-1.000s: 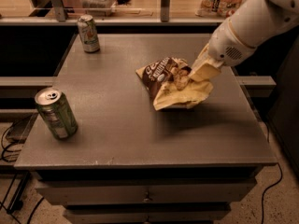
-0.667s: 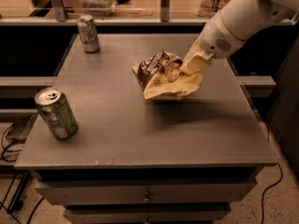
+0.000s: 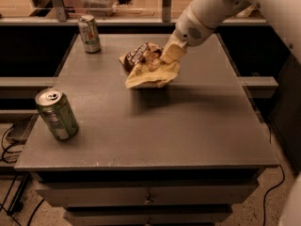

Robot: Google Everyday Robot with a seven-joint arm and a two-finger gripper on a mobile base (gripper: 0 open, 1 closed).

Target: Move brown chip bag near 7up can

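Note:
The brown chip bag (image 3: 146, 66), dark brown with pale yellow edges, hangs crumpled above the grey table (image 3: 188, 121), its shadow on the top below it. My gripper (image 3: 168, 55) is shut on the bag's right edge and holds it in the air over the table's back middle. The 7up can (image 3: 89, 33), pale silvery with a silver top, stands upright at the table's back left corner, left of the bag and apart from it.
A darker green can (image 3: 57, 114) with a white label panel stands near the table's left front edge. A shelf rail runs behind the table. Drawers sit under the table top. Cables lie on the floor at the left.
My gripper has carried the chip bag to the left, toward the back of the table and closer to the 7up can. Both cans have stayed put.

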